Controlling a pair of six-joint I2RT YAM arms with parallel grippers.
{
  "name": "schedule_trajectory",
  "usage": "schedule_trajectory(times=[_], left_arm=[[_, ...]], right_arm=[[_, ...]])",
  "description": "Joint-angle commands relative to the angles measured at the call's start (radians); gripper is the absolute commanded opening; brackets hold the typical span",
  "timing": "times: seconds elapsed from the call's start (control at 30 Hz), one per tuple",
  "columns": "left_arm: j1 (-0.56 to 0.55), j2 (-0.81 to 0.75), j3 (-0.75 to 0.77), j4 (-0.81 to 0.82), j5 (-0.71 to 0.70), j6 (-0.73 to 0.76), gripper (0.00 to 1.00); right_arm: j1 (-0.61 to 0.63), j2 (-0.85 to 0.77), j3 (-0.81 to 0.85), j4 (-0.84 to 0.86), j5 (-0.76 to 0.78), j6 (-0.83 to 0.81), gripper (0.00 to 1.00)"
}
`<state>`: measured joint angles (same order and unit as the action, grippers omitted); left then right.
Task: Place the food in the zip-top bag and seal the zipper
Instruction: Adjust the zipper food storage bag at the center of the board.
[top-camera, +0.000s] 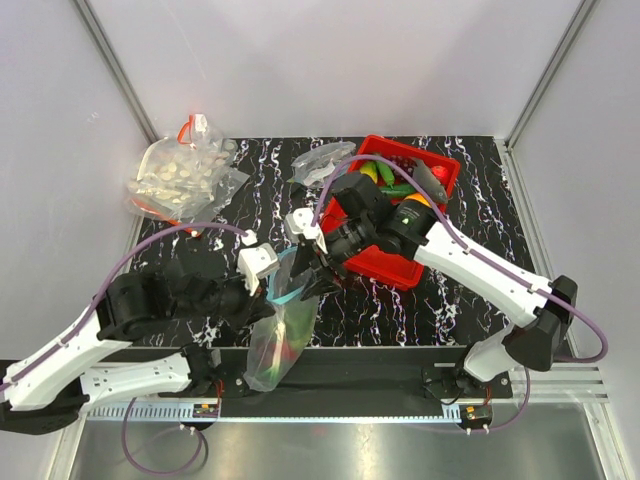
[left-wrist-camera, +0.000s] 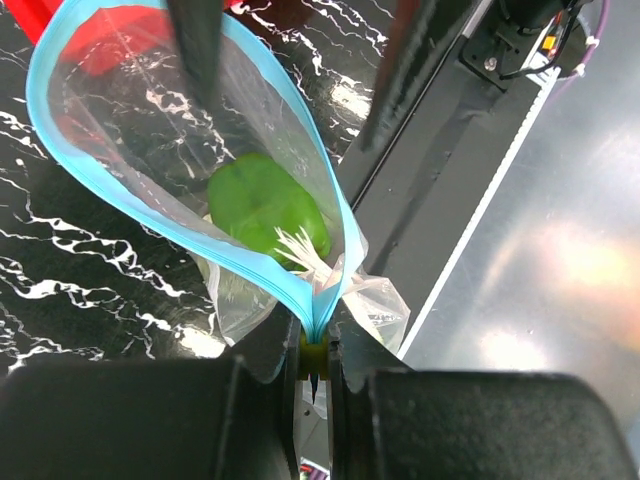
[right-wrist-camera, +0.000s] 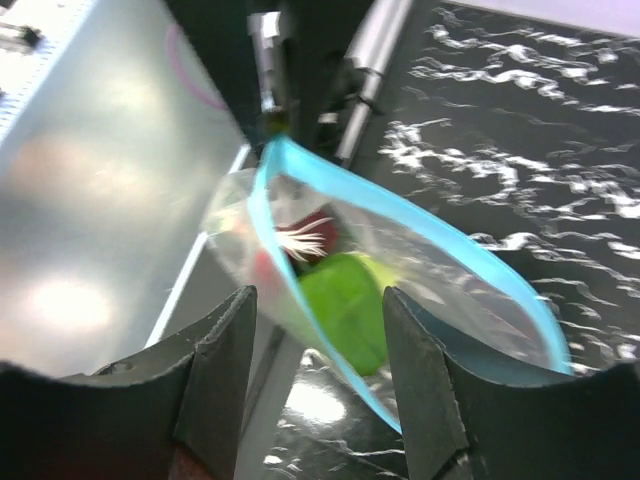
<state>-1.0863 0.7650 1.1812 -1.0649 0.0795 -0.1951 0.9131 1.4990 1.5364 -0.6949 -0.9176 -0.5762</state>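
Where zip-top bag (top-camera: 280, 335) hangs off worktop's (top-camera: 400, 310) near edge, L gripper (left-wrist-camera: 315, 352) pinches zipper (left-wrist-camera: 38, 115) end. Lime-green fruit (left-wrist-camera: 265, 200) inside. R gripper (right-wrist-camera: 320, 330) at mouth, fingers apart, holding nothing.

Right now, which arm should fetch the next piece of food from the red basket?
Right. The right gripper is open and empty beside the red basket; the left gripper is shut on the zip-top bag's zipper, holding it open.

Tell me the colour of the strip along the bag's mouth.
Teal-blue; the zipper shows best in the left wrist view.
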Motion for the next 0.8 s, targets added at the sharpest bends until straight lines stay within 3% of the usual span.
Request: schedule_trajectory(times=[0.0, 0.1, 0.27, 0.47, 0.63, 0.73, 0.77], left_arm=[[-0.003, 0.026, 0.098, 0.029, 0.000, 0.037, 0.00], [-0.001, 0.042, 0.123, 0.032, -0.004, 0.052, 0.00], [0.026, 0.065, 0.121, 0.072, 0.017, 0.078, 0.00], [0.198, 0.112, 0.086, 0.140, 0.212, 0.141, 0.00], [0.321, 0.164, 0.104, 0.238, 0.383, 0.160, 0.05], [0.385, 0.212, 0.094, 0.316, 0.512, 0.148, 0.22], [0.396, 0.227, 0.089, 0.333, 0.567, 0.143, 0.39]], right_arm=[[0.013, -0.011, 0.025, -0.066, -0.106, -0.031, 0.59], [0.024, -0.040, -0.022, -0.042, -0.099, 0.004, 0.52], [0.030, -0.074, -0.058, -0.005, -0.004, 0.091, 0.02], [0.033, -0.199, -0.137, 0.107, 0.143, 0.232, 0.00], [0.085, -0.316, -0.205, 0.185, 0.402, 0.390, 0.00], [0.107, -0.373, -0.260, 0.222, 0.564, 0.458, 0.00], [0.107, -0.378, -0.269, 0.227, 0.600, 0.473, 0.00]])
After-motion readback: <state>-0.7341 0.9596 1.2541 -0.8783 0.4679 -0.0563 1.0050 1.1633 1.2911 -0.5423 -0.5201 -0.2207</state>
